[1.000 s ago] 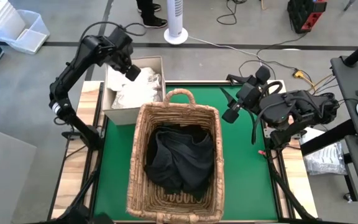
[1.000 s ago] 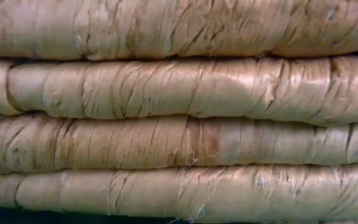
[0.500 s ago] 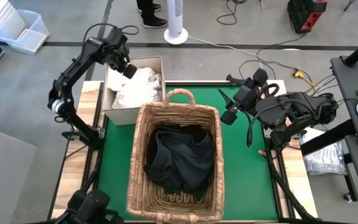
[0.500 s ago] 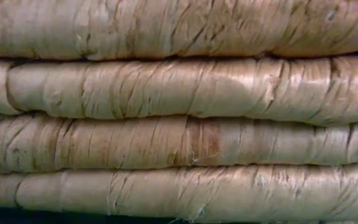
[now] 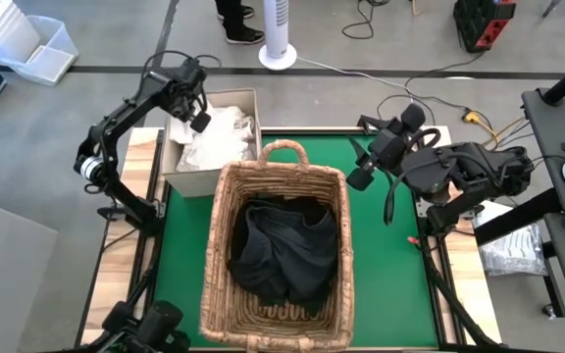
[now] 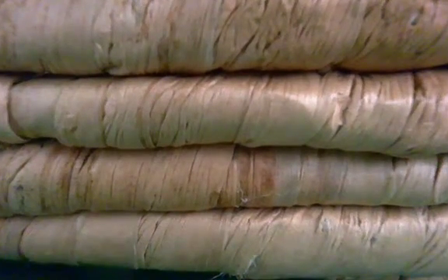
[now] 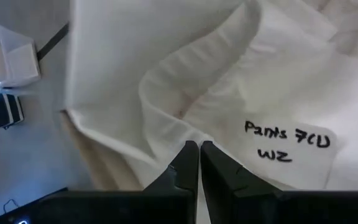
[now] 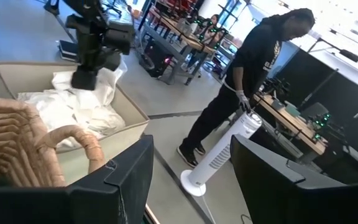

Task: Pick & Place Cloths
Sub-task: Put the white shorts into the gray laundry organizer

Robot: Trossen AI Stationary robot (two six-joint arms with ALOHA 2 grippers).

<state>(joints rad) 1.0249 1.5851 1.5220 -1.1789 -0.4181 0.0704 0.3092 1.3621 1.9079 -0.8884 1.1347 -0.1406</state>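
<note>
A wicker basket (image 5: 275, 255) is sitting in the middle of the green mat (image 5: 385, 265) on the desk (image 5: 464, 270), and a dark cloth (image 5: 282, 250) is lying bunched inside it. At about eleven o'clock from the basket, an open cardboard box (image 5: 177, 162) is holding crumpled white cloths (image 5: 214, 142).

The left pincer (image 5: 199, 120) is hanging over the box, clenched on nothing, coming down toward the white cloths. The right pincer (image 5: 358, 178) is hovering released over the mat, at about two o'clock from the basket, holding nothing.

The low view is showing only the basket's woven wall (image 6: 224, 140), which is filling that whole picture. The left wrist view is showing the fingers (image 7: 182, 177) pressed together on nothing, with white fabric lying beyond their tips, and a white label (image 7: 288, 146) carrying handwriting that reads "Pants 7(L)" over "WZ". The right wrist view is showing the basket's handle (image 8: 82, 146), the box with the left arm above it, and, beyond the desk, a person (image 8: 244, 81) in dark clothing bending over a white tower fan (image 8: 219, 155).
</note>
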